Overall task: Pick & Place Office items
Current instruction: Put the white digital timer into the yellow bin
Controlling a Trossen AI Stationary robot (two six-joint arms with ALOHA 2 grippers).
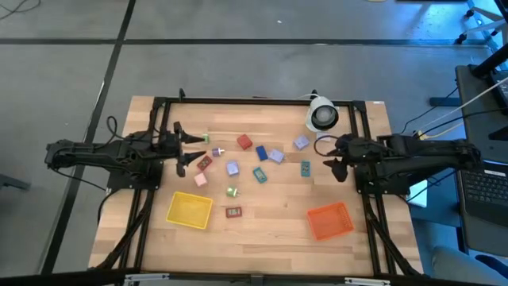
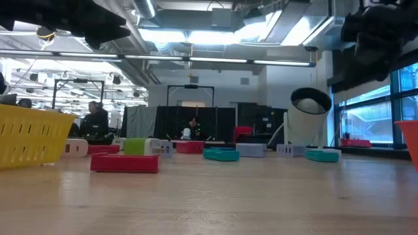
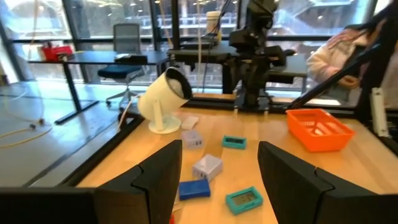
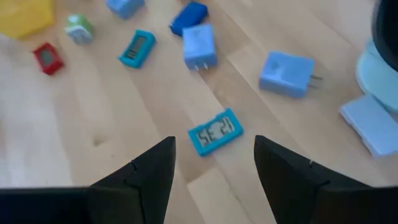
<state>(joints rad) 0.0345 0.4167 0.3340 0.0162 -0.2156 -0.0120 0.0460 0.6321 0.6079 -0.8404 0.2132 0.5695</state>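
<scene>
The office items [image 1: 252, 163] lay scattered across the middle of the wooden tabletop [image 1: 278, 226], none of them in either tray and none of them held. Among them were a red block [image 1: 244, 142], a dark blue one [image 1: 261, 152], lavender pieces [image 1: 302, 143], two teal pieces [image 1: 305, 168] with small display faces, a pink piece [image 1: 200, 179], a small green one [image 1: 232, 191] and a flat red piece [image 1: 233, 211] lying nearest the yellow tray [image 1: 189, 209]. The orange tray [image 1: 329, 220] sat on the right side of the tabletop, well apart from the yellow one. A white lamp with a dark centre stood near the far edge. The left claw [image 1: 184, 151] hung at the left end of the scatter, its fingers [image 3: 163, 177] spread wide with nothing between them. The right claw [image 1: 334, 163] hovered at the right end of the scatter, above a teal piece [image 4: 215, 131], its fingers [image 4: 151, 171] also spread and gripping nothing. People showed in the room beyond the tabletop.
</scene>
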